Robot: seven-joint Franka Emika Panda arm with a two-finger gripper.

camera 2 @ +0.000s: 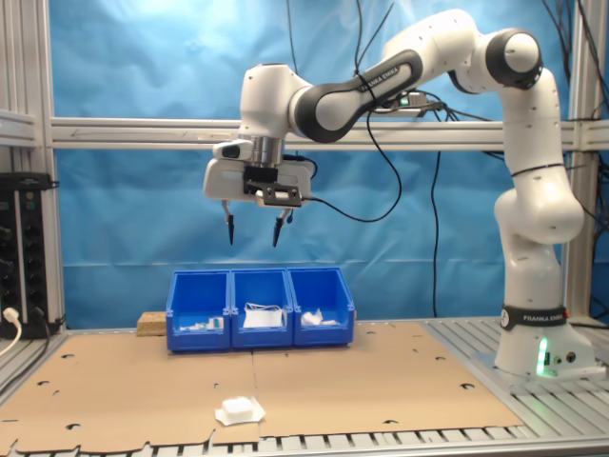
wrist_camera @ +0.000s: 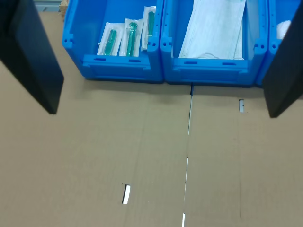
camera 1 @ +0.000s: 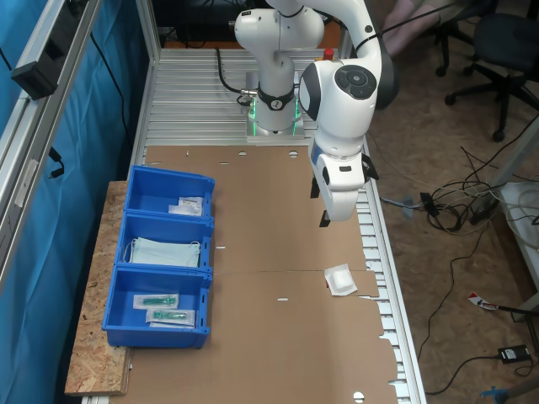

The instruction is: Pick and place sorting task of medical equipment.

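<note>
A small white square packet [camera 1: 341, 279] lies on the brown cardboard near the table's edge; in the second exterior view this packet [camera 2: 239, 410] sits at the front. My gripper [camera 1: 319, 206] hangs high over the cardboard, well above the packet [camera 2: 254, 233]. Its two black fingers [wrist_camera: 33, 61] stand wide apart with nothing between them, so it is open [wrist_camera: 163, 109]. More white packets [camera 1: 187, 204] lie in the farthest of the three blue bins.
Three joined blue bins [camera 1: 126, 252] [camera 2: 262, 286] stand along the cardboard's side. The middle bin holds pale blue masks [camera 1: 164, 251] [wrist_camera: 213, 28]; the nearest holds clear packets with teal contents [camera 1: 164, 307] [wrist_camera: 120, 40]. The arm's base [camera 1: 274, 109] stands at the table's far end.
</note>
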